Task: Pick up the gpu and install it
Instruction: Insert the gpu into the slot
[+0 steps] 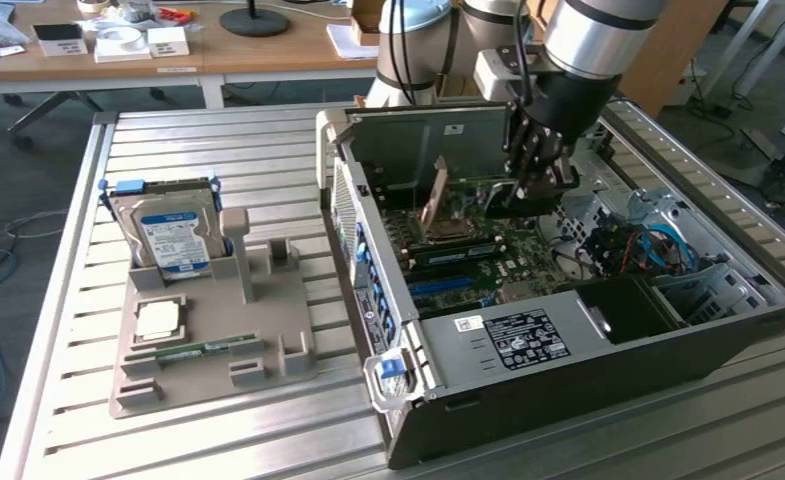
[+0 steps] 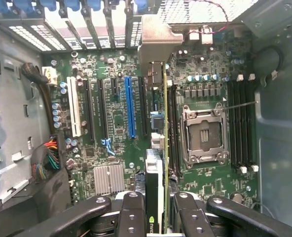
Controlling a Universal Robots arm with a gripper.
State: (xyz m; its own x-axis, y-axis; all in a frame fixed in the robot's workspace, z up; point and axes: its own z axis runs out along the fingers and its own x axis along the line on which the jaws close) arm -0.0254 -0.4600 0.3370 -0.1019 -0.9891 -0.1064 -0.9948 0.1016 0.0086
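Half done, I'd say: gripper [image 1: 539,188] jaws clamped on the gpu [image 2: 154,173], card edge-down inside the computer case [image 1: 552,390], poised above the motherboard [image 2: 111,113] slots. Pickup complete; seating looks not yet done.

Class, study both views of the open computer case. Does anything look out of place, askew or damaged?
Nothing looks damaged or spilled. One oddity: the processor socket on the motherboard is empty, its hinged plate lying flat. The gpu, clamped edge-on in the gripper, looks straight along the expansion slots.
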